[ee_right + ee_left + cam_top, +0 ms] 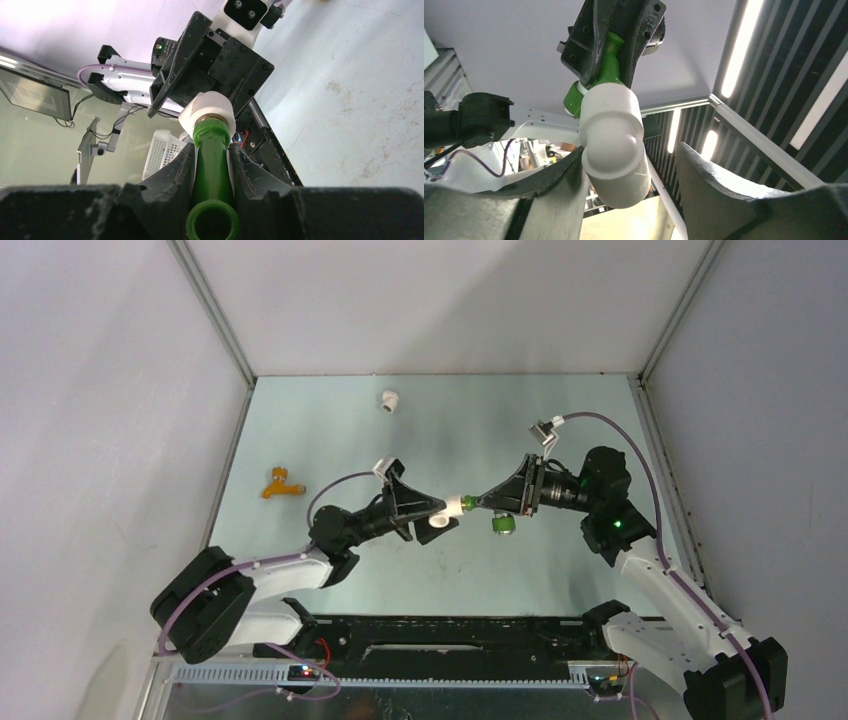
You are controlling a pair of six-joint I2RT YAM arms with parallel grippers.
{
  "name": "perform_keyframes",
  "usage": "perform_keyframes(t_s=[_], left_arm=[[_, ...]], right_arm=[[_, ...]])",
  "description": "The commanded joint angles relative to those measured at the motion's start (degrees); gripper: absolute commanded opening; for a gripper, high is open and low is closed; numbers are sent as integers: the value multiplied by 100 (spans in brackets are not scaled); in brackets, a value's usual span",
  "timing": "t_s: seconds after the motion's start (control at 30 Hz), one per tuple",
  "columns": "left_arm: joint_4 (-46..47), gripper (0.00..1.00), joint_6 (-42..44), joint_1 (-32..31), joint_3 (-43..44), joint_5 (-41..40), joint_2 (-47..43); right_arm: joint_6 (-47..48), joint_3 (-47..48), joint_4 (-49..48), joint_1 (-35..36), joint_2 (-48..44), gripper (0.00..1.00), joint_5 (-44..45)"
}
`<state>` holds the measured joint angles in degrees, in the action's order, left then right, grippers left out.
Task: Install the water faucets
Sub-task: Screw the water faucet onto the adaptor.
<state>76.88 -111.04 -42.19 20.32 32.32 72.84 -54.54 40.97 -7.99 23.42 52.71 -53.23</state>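
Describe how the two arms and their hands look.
The left arm and right arm have white shells, black joints and a purple cable looping along each. The left hand and right hand are matte black, each with two wedge-shaped fingers. A small green light glows on the right arm.

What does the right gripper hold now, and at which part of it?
The right gripper holds the green faucet by its straight stem, clamped between both fingers. The faucet's front end sits in the white elbow.
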Motion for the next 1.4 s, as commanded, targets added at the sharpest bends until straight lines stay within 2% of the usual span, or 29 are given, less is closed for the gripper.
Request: perform_keyframes(t_s=[0.0,0.1,0.27,0.57,0.67,0.73,0.77,0.8,0.9,1.0,1.13,1.37], left_arm=[[-603,63,547,32,165,159,-356],[-1022,58,739,30,229,193,-497],[-1728,43,1220,33,447,326,-642],[-3324,0,2408,27,942,507,-869],[-4570,0,3419,34,1259,395,-1185],[-5699,0,4521,21,1577,101,-1500],[-6857,0,5543,10,1991,-333,-1884],[-7126,0,5929,13,2102,-449,-2011],[-7510,0,6830,-1,2252,-666,-2271],[-7467,0,7633,-62,2222,-585,-2522],[-7956,0,8977,-126,2340,-1044,-2894],[-9021,0,12155,-186,2738,-736,-3123]], right_arm=[[-163,78,-367,-63,-42,0,1],[-219,78,-427,-69,-17,0,-3],[-286,78,-473,-60,-22,0,-33],[-486,78,-591,-24,-41,0,-142],[-628,78,-660,-26,-33,0,-177],[-772,58,-777,-8,-22,0,-216],[-1241,-102,-1356,9,-19,0,-314],[-1427,-166,-1614,15,5,0,-344],[-1926,-306,-2266,113,90,0,-398],[-2050,-309,-2434,264,157,0,-369],[-2183,-309,-2600,461,248,0,-330],[-2297,-309,-2747,848,468,0,-251]])
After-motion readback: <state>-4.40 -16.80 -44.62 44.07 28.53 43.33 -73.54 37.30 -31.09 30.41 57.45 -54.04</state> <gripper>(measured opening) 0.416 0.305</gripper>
